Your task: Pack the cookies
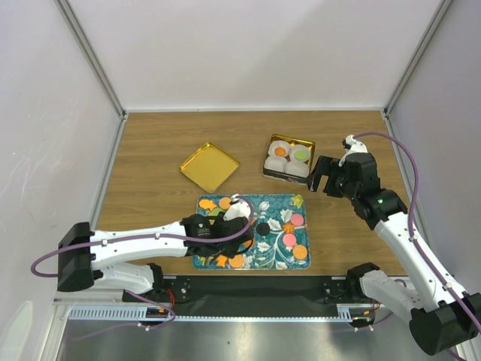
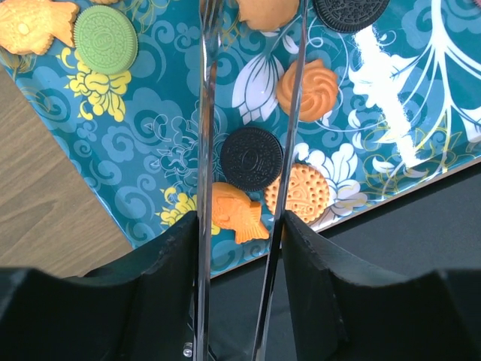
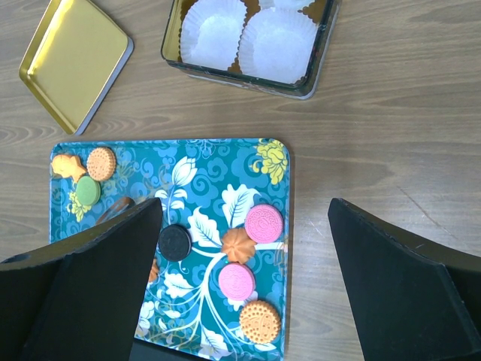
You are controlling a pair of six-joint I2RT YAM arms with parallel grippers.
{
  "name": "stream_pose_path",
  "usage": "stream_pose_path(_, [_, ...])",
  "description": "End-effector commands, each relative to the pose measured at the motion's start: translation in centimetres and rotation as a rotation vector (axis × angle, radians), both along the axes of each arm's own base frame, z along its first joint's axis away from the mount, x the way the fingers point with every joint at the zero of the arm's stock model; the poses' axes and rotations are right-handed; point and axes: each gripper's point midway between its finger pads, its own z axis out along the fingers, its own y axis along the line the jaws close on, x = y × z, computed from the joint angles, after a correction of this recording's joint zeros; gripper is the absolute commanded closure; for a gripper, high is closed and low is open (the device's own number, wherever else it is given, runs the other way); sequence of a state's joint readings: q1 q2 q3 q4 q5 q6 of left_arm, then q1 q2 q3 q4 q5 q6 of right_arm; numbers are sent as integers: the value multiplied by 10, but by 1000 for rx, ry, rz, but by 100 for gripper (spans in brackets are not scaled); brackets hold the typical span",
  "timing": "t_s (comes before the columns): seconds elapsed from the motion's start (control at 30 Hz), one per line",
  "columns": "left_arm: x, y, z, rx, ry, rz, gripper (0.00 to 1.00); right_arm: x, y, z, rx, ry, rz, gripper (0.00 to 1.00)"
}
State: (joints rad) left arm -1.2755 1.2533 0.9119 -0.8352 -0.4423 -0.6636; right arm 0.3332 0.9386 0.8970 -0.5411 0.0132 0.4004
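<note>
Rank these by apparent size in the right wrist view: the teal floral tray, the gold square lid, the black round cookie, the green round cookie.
1. teal floral tray, clearly largest
2. gold square lid
3. black round cookie and green round cookie: they look nearly alike, so they are left unranked

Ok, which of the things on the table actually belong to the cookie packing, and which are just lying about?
Belong to the job:
- cookies loose on the teal tray
- tin with white paper cups, two of them already holding cookies

Just lying about:
- gold lid, on the table apart from the tin
</note>
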Motion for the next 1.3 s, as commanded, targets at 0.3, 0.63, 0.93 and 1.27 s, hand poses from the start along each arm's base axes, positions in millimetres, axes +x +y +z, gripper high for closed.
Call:
stream_pose_path(0.3, [19, -17, 27, -23, -93, 3, 55, 3, 0, 14, 24, -50, -4, 0])
stream_pose_path(0.63, [78, -53, 96, -120, -224, 14, 57, 3, -2, 22, 22, -64, -7, 0])
stream_pose_path(0.93, [164, -92, 118, -90, -302, 55, 57, -1, -3, 28, 24, -68, -5, 0])
stream_pose_path(1.27, [213, -120, 85, 6, -278, 52, 57, -7, -7, 36, 13, -73, -5, 0])
